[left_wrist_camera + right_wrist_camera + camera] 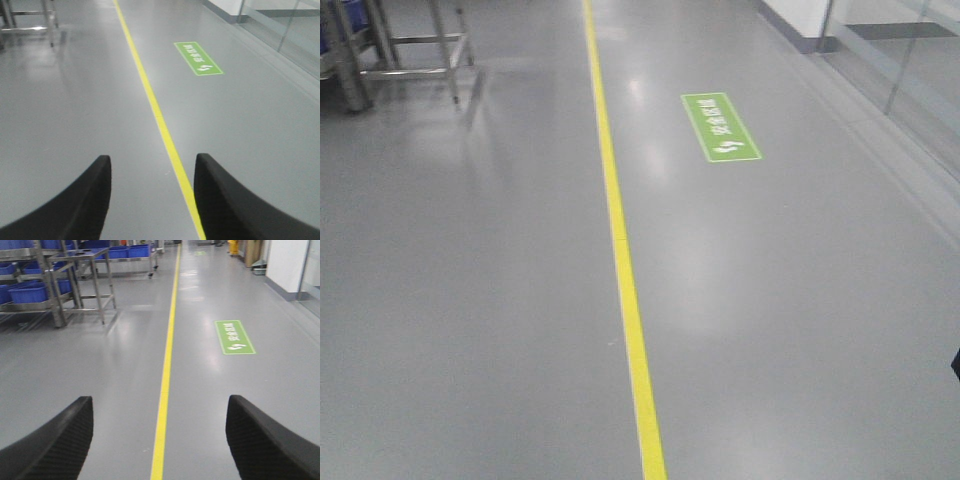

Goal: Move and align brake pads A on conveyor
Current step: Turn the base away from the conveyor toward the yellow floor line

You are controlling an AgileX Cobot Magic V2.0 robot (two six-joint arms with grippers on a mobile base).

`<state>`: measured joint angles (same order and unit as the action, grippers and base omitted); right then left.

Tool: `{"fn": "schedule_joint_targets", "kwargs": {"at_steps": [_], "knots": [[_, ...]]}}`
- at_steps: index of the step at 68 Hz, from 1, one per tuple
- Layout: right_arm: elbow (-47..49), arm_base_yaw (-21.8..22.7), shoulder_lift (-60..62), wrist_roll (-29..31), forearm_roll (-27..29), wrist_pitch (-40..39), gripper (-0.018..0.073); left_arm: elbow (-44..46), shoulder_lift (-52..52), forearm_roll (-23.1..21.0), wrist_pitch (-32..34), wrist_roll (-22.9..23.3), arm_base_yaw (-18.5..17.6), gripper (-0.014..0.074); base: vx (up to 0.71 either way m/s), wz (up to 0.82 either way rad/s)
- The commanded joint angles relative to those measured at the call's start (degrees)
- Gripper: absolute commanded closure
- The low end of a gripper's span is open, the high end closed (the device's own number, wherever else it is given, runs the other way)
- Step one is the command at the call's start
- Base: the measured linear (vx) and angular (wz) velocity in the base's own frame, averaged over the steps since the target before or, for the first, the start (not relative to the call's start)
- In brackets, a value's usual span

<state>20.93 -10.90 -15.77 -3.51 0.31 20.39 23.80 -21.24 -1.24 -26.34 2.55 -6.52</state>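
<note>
The brake pads A and the conveyor are out of view in every frame. My left gripper (pixel 151 160) is open, its two black fingers held apart above bare grey floor with nothing between them. My right gripper (pixel 159 402) is open too, wider, with its ribbed black fingers either side of a yellow floor line (pixel 165 385) and nothing held. In the front view only a black gripper tip shows, at the right edge.
A grey factory floor (pixel 470 300) carries the yellow floor line (pixel 625 270) and a green floor sign (pixel 720 127). Steel racks (pixel 80 280) with blue bins (pixel 27 292) stand far left. A glass partition (pixel 910 60) runs along the right.
</note>
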Motion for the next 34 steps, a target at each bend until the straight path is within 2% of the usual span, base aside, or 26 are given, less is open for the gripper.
{"fn": "schedule_joint_targets", "kwargs": {"at_steps": [1, 18, 34], "knots": [[1.37, 0.06, -0.61, 0.42, -0.31, -4.14, 0.0036, 1.46, -0.52, -0.42, 4.32, -0.05, -0.23, 0.0242, 0.07, -0.46], [1.37, 0.06, -0.61, 0.42, -0.31, -4.14, 0.0036, 1.46, -0.52, -0.42, 4.32, -0.05, -0.23, 0.0242, 0.12, -0.32], [1.37, 0.06, -0.61, 0.42, -0.31, -4.2, 0.0036, 1.46, -0.52, -0.42, 4.32, -0.05, -0.23, 0.0242, 0.23, -0.13]]}}
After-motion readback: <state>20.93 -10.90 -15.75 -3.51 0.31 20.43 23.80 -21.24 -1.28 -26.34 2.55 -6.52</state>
